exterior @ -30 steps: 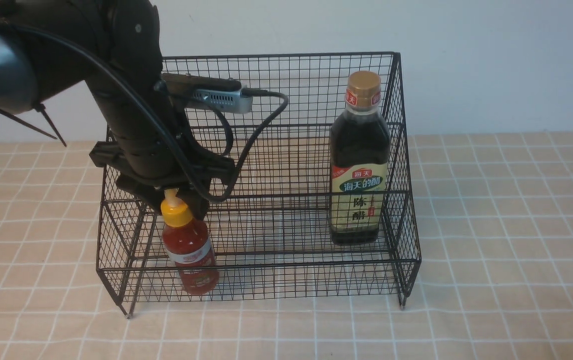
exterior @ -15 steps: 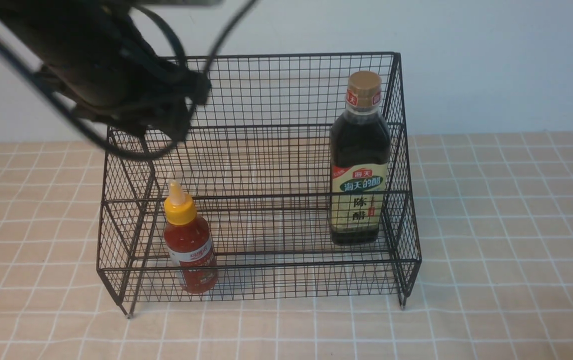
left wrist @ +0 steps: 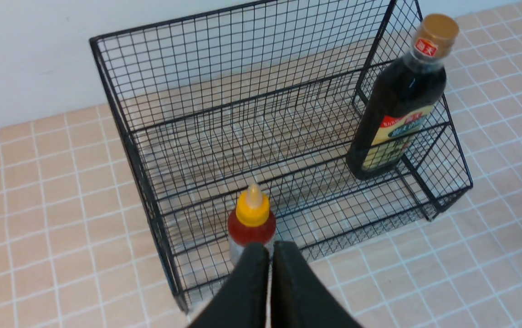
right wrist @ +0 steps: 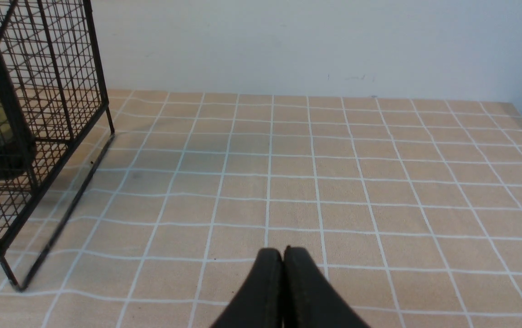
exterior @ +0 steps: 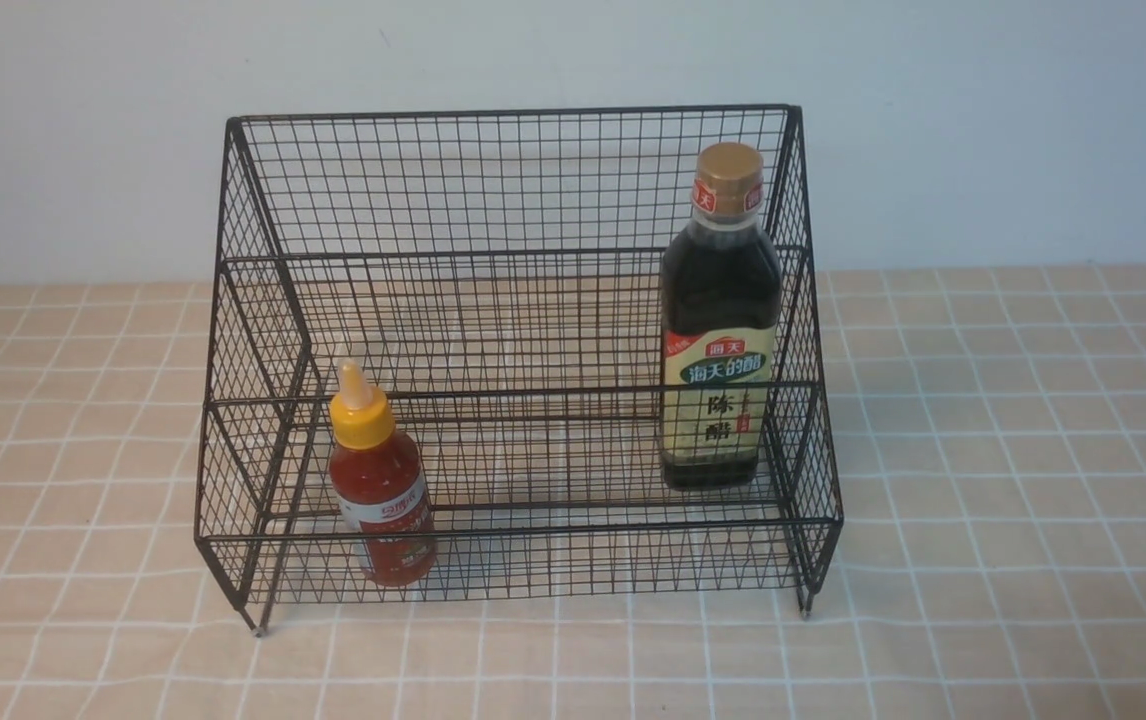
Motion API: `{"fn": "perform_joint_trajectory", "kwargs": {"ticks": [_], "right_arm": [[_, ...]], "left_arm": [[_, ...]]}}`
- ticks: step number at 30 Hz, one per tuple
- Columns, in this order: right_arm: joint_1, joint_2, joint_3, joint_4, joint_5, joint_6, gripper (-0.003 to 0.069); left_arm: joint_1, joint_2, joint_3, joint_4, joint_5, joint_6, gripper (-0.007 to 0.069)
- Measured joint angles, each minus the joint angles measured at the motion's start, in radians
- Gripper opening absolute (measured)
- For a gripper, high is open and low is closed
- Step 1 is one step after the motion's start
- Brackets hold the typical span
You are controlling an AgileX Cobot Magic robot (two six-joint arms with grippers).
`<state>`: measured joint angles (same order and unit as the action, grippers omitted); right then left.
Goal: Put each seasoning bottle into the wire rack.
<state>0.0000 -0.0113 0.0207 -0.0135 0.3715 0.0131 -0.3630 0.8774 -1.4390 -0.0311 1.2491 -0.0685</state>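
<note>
Front view: wire rack (exterior: 523, 180) is standing on the checked tablecloth (exterior: 1013, 480) against a pale wall (exterior: 983, 120). Both bottles are sitting upright inside it. Red sauce bottle (exterior: 380, 485) is resting on the lower front tier near the rack's left side, yellow nozzle cap pointing up. Vinegar bottle (exterior: 719, 320) is standing at the rack's right side, close to the right wall, gold cap rising to just under the top edge of the back. The two bottles are standing well apart, with bare mesh lying between them. Neither gripper is showing in this view; only a dark sliver is appearing at the left frame edge, too little to identify.

Left wrist view: left gripper (left wrist: 271, 248) is hovering above and in front of the rack, fingers pressed together and holding nothing; the red sauce bottle is showing just past the fingertips.

Right wrist view: right gripper (right wrist: 283, 255) is hanging over bare tablecloth beside the rack's right wall, fingers closed together on nothing, clear of the rack.
</note>
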Motion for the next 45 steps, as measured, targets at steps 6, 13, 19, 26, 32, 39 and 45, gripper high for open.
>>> {"fn": "perform_joint_trajectory", "kwargs": {"ticks": [6,13,19,26,32,39,45], "right_arm": [[0.0,0.0,0.0,0.0,0.0,0.0,-0.0012],[0.0,0.0,0.0,0.0,0.0,0.0,-0.0012],[0.0,0.0,0.0,0.0,0.0,0.0,-0.0012],[0.0,0.0,0.0,0.0,0.0,0.0,-0.0012],[0.0,0.0,0.0,-0.001,0.0,0.0,-0.0012],[0.0,0.0,0.0,-0.002,0.0,0.0,-0.0012],[0.0,0.0,0.0,-0.002,0.0,0.0,-0.0012]], "left_arm": [[0.0,-0.124,0.073,-0.001,0.031,0.0,-0.0007],[0.0,-0.162,0.08,0.004,0.033,0.002,-0.0007],[0.001,-0.187,0.105,0.052,-0.001,0.05,-0.0007],[0.085,-0.412,0.491,0.09,-0.407,0.125,-0.0007],[0.237,-0.639,0.95,0.091,-0.708,0.136,-0.0007],[0.277,-0.864,1.368,0.091,-0.873,0.133,-0.0007],[0.279,-0.888,1.468,0.092,-0.896,0.133,-0.0007]]}}
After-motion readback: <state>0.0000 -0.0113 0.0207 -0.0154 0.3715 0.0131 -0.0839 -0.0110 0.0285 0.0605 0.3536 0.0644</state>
